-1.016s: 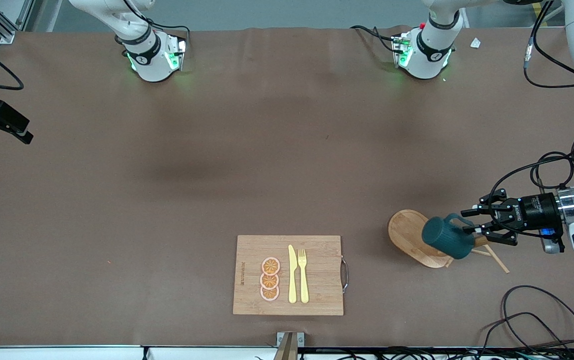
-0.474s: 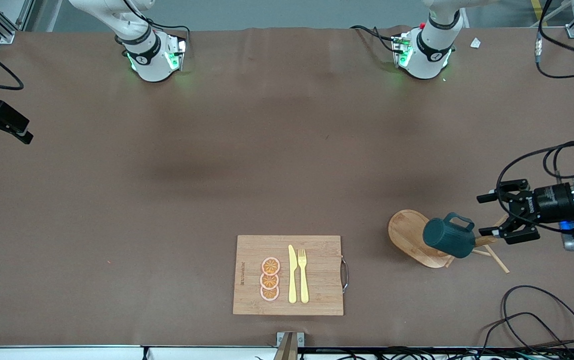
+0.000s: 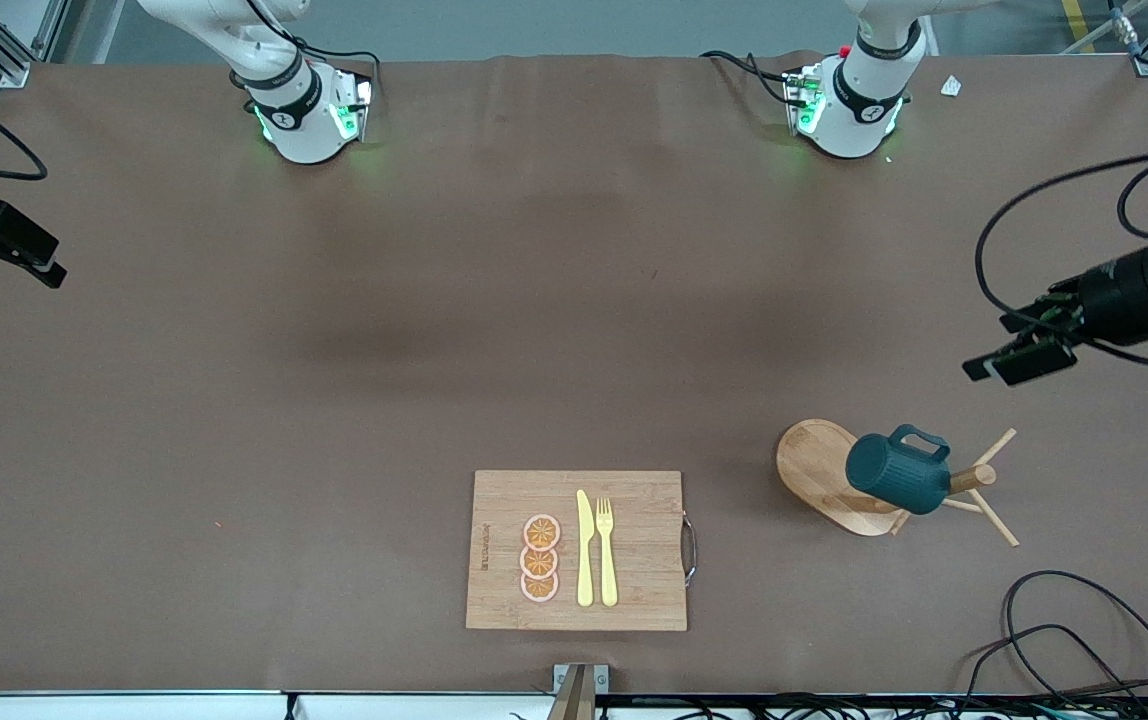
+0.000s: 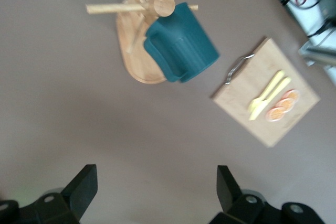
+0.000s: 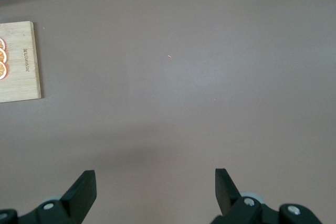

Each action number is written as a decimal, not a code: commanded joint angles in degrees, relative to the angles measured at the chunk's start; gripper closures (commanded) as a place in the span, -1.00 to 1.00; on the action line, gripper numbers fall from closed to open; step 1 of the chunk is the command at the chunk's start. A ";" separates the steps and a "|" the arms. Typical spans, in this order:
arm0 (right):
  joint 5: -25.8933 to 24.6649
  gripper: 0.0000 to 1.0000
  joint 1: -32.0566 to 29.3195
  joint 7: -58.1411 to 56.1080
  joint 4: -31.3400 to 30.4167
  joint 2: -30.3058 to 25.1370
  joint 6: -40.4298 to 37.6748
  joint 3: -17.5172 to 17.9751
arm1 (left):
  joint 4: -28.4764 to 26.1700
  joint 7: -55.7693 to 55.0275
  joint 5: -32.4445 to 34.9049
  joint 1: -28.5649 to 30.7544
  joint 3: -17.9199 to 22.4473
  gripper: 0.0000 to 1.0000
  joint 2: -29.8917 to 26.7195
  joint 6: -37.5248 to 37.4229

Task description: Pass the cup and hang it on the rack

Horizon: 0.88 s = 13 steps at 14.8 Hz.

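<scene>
Covering the whole surface (image 3: 434, 350) is a plain brown mat, lightly creased, with a pale strip of edging along the side nearest the front camera. Loose black cables (image 3: 1074, 640) coil at the left arm's end of that edge. A grey floor shows past the two arm bases.

One cup (image 3: 899, 472), dark teal and ribbed, hangs tilted on the one rack (image 3: 814, 465), its handle free, its mouth over a peg of the wooden post. Thin pegs stick out from the post, toward the left arm's end.

One cutting board (image 3: 634, 560) lies nearer the front camera than the rack, toward the right arm's end from it. On it I count three orange slices (image 3: 540, 559) in a row, one yellow knife (image 3: 585, 550) and one yellow fork (image 3: 607, 550) side by side. A metal handle (image 3: 690, 548) sits on the board's edge that faces the rack.

The left gripper (image 3: 1019, 352) hangs in the air over bare mat at the left arm's end, well clear of the cup, its jaws spread wide and empty. The right gripper (image 5: 152, 192) waits over bare mat, jaws also wide apart, holding nothing.
</scene>
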 commanded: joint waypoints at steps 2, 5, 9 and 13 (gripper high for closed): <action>0.74 -1.00 -0.77 -0.68 -0.09 -0.14 -0.04 0.18 | -1.34 11.32 10.01 -0.28 -1.07 -1.00 -3.14 -2.49; 0.74 -1.00 -0.86 -0.76 -0.09 -0.14 0.13 0.18 | -2.56 21.76 14.24 -0.72 -1.16 -1.00 -7.18 -2.84; 0.74 -1.00 -0.86 -0.77 -0.09 -0.14 0.14 0.18 | -5.47 27.52 14.60 -3.61 2.17 -1.00 -12.20 -3.71; 0.74 -1.00 -0.68 -0.77 -0.18 -0.14 0.83 0.18 | -9.24 28.57 14.61 -4.86 3.15 -1.00 -16.33 -5.30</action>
